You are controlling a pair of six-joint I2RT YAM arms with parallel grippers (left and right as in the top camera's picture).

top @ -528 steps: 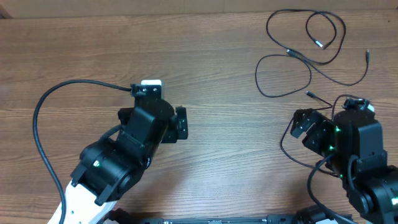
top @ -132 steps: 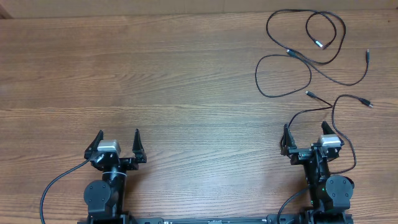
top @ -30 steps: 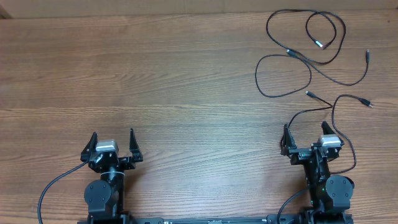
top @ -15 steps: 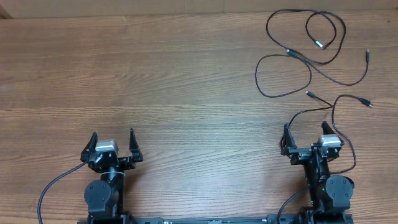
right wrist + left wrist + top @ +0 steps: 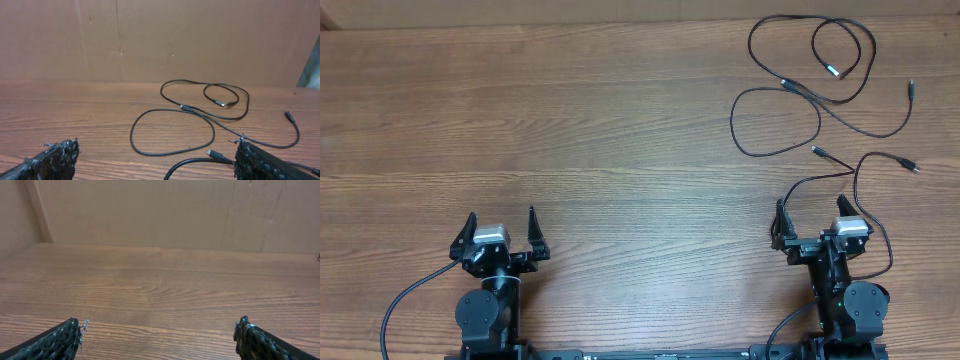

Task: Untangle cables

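Both arms sit parked at the near edge, left gripper [image 5: 501, 228] and right gripper [image 5: 811, 220] spread wide and empty, while the thin black looping cables [image 5: 810, 85] lie far-right on the wooden worktop [image 5: 570, 120], seemingly mostly separated.

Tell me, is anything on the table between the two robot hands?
No, only bare wooden table lies between the left gripper and the right gripper, as the overhead view shows.

A wood-grain table [image 5: 620, 130] runs back to a plain brown cardboard-like wall [image 5: 160, 40].
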